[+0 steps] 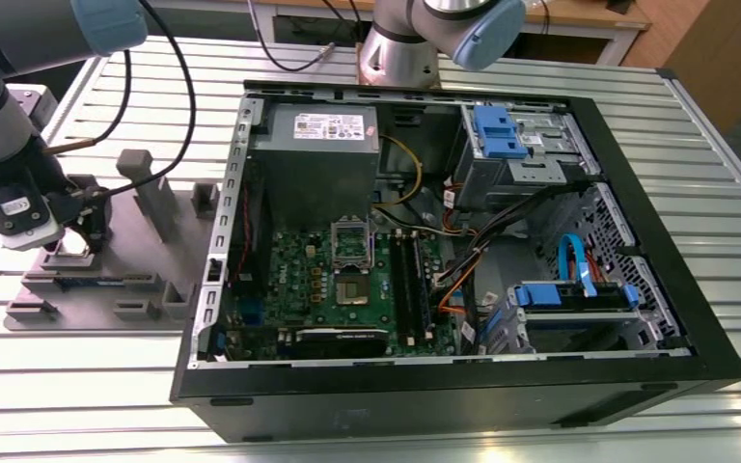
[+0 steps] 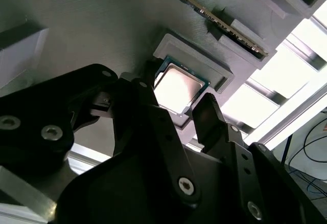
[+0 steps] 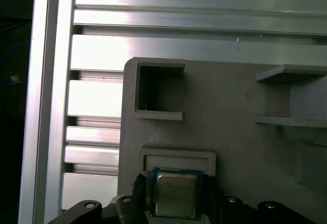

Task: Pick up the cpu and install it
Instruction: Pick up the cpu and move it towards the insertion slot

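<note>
Gripper (image 2: 176,100) spread, w/ fingers (image 2: 148,109) either side of the cpu (image 2: 178,87) — chip sits flat in its pocket on the grey fixture (image 2: 102,24). Print on cpu lid unreadable.

You were looking at a cpu (image 3: 175,196) with a pale silvery top, faint dark print across it and a thin blue-green rim. The gripper (image 2: 176,98) was matte black, dotted with shiny silver screw heads. The fixture plate (image 3: 230,106) was a plain mid-grey. Your table (image 1: 88,386) showed bright silver aluminium in long parallel ribs. In the exterior view, the computer case (image 1: 474,391) was black and its motherboard (image 1: 325,280) green. The power supply (image 1: 316,164) was grey with a white label, the drive brackets (image 1: 497,130) were blue and the arm's joint caps (image 1: 486,34) pale blue.
</note>
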Controlling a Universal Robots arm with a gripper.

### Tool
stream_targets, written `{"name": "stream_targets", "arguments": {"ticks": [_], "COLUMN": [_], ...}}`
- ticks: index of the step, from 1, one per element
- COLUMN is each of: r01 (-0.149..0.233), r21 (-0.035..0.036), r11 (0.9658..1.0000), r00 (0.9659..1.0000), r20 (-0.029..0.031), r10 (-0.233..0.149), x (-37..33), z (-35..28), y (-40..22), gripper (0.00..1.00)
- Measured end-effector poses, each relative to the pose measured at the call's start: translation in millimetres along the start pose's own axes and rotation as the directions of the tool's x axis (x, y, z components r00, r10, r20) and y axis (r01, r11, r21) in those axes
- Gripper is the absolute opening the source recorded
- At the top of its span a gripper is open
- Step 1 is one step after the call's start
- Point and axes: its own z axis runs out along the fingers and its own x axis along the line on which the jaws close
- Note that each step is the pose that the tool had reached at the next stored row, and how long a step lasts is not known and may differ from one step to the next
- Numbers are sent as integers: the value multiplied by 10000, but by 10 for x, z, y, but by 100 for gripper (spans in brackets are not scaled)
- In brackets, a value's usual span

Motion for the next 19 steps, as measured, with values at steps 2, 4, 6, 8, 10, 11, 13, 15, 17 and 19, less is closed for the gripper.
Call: {"name": "stream_targets", "arguments": {"ticks": [2, 4, 6, 8, 10, 11, 13, 15, 17, 19], "r01": [0, 0, 0, 0, 0, 0, 0, 0, 0, 0], "r21": [0, 0, 0, -1, -1, 0, -1, -1, 0, -1], "r11": [10000, 10000, 10000, 10000, 10000, 10000, 10000, 10000, 10000, 10000], "r00": [10000, 10000, 10000, 10000, 10000, 10000, 10000, 10000, 10000, 10000], "r20": [0, 0, 0, 1, 2, 0, 1, 2, 0, 0], "r10": [0, 0, 0, 0, 0, 0, 0, 0, 0, 0], "x": [0, 0, 0, 0, 0, 0, 0, 0, 0, 0], "z": [0, 1, 2, 2, -4, -8, -11, -11, -12, -12], "y": [0, 0, 0, 0, 0, 0, 0, 1, 0, 1], "gripper": [56, 56, 56, 56, 56, 56, 56, 56, 56, 56]}}
